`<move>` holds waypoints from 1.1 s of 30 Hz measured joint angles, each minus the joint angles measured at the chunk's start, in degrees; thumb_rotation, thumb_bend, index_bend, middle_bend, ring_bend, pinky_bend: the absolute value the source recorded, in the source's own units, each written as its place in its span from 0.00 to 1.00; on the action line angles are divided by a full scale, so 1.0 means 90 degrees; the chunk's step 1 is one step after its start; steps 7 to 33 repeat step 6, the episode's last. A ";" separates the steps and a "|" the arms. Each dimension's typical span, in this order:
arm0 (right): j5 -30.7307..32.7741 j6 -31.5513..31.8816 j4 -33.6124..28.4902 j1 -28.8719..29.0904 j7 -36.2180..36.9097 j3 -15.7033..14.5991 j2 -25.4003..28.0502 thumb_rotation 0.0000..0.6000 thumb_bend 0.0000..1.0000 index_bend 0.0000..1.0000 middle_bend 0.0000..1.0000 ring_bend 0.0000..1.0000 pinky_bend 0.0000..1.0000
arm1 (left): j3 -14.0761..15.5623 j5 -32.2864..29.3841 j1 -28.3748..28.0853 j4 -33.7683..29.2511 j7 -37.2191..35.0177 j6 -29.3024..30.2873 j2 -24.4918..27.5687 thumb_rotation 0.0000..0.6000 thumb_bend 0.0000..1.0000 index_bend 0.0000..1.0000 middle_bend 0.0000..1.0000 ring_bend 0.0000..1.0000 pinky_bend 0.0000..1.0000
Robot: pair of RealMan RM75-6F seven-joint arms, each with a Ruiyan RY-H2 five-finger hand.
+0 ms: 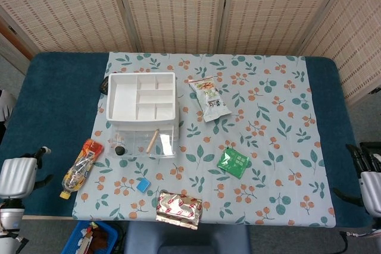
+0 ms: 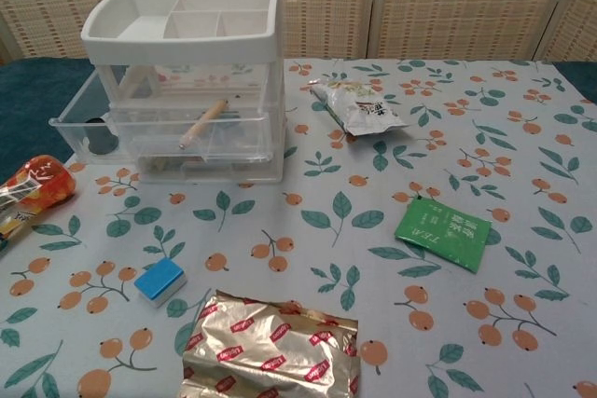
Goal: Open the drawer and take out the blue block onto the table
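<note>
The blue block (image 1: 142, 185) (image 2: 159, 280) lies on the flowered cloth in front of the drawer unit (image 1: 141, 98) (image 2: 187, 72), with nothing touching it. A clear drawer (image 1: 143, 142) (image 2: 89, 123) stands pulled out of the unit; a wooden stick (image 1: 153, 140) and a small black thing (image 1: 119, 150) show through the clear plastic. My left hand (image 1: 16, 175) hangs at the far left beside the table's front corner, holding nothing, thumb apart. At the far right edge, my right hand (image 1: 369, 173) holds nothing, fingers spread. Neither hand shows in the chest view.
A yellow-capped bottle (image 1: 81, 162) (image 2: 33, 188) lies left of the block. A gold packet (image 1: 179, 209) (image 2: 270, 347) sits at the front edge, a green tea packet (image 1: 233, 162) (image 2: 443, 232) to the right, a snack bag (image 1: 209, 98) (image 2: 356, 107) beside the unit.
</note>
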 measured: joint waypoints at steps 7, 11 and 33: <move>-0.0170 -0.0055 0.0087 0.0100 0.0151 -0.0046 -0.0055 1.00 0.10 0.00 0.08 0.03 0.13 | 0.0096 0.0162 0.0216 -0.0069 0.0087 0.0088 -0.0035 1.00 0.11 0.36 0.60 0.58 0.74; -0.0170 -0.0055 0.0087 0.0100 0.0151 -0.0046 -0.0055 1.00 0.10 0.00 0.08 0.03 0.13 | 0.0096 0.0162 0.0216 -0.0069 0.0087 0.0088 -0.0035 1.00 0.11 0.36 0.60 0.58 0.74; -0.0170 -0.0055 0.0087 0.0100 0.0151 -0.0046 -0.0055 1.00 0.10 0.00 0.08 0.03 0.13 | 0.0096 0.0162 0.0216 -0.0069 0.0087 0.0088 -0.0035 1.00 0.11 0.36 0.60 0.58 0.74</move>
